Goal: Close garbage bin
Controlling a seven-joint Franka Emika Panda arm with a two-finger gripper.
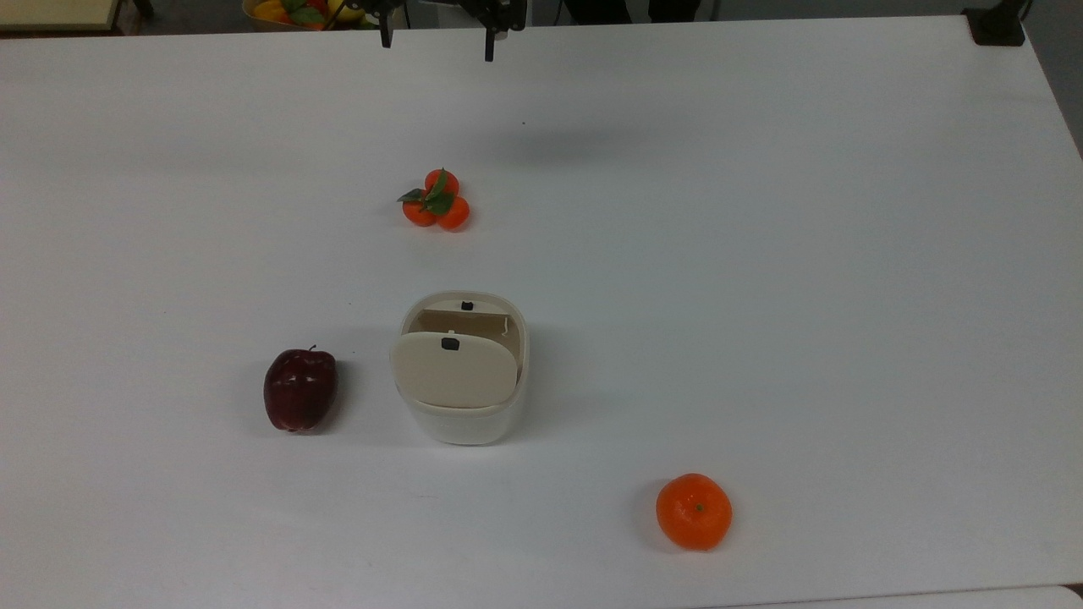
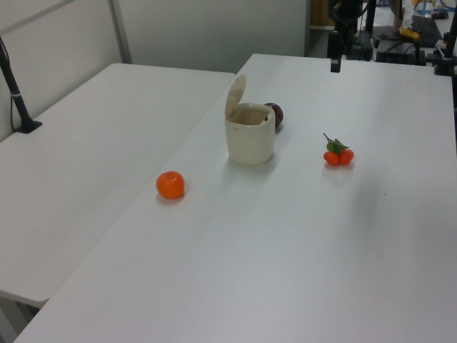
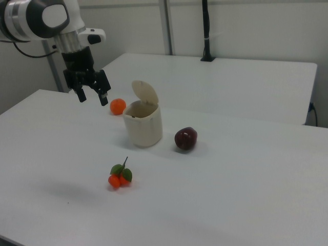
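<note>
The garbage bin (image 1: 461, 423) is a small cream tub standing near the middle of the white table (image 1: 761, 254). Its beige lid (image 1: 454, 372) is raised on its hinge and the inside shows. The left view has the bin (image 2: 250, 139) with the lid (image 2: 235, 95) standing upright, and the right view has the bin (image 3: 143, 125) with the lid (image 3: 145, 92) tilted back. My gripper (image 1: 437, 42) hangs open and empty over the table's far edge in the top view, well away from the bin. In the right view the gripper (image 3: 92, 97) floats high to the bin's left.
A dark red apple (image 1: 300, 389) lies just to the bin's left in the top view. Beyond the bin sits a cluster of small tangerines with leaves (image 1: 437, 200). An orange (image 1: 694, 511) rests near the front right. A second table (image 3: 230, 87) adjoins.
</note>
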